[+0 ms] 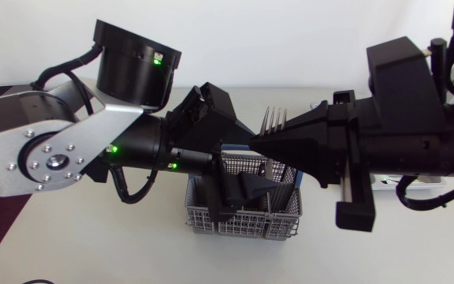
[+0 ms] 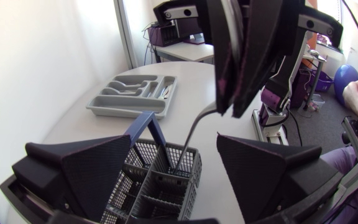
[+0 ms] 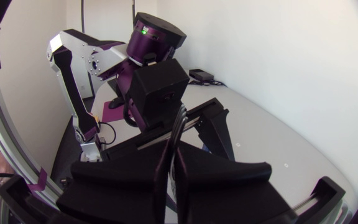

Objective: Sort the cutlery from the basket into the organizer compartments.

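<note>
Above the grey mesh basket [image 1: 243, 225] with its blue handle [image 2: 145, 124], a silver fork [image 1: 274, 119] hangs slanted, tines up. Its handle end reaches down to the basket's compartments, and the right gripper [image 2: 230, 101] has its fingers clamped on the fork's shaft. The left gripper [image 2: 174, 149] holds its fingers wide on either side of the basket. Farther along the white surface [image 2: 197, 87] sits the grey organizer [image 2: 132, 98], with some cutlery in its compartments. Both arms crowd over the basket.

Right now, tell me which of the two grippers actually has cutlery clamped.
The right gripper: it is shut on a fork, tines up. The left gripper stands open and empty over the basket.
</note>
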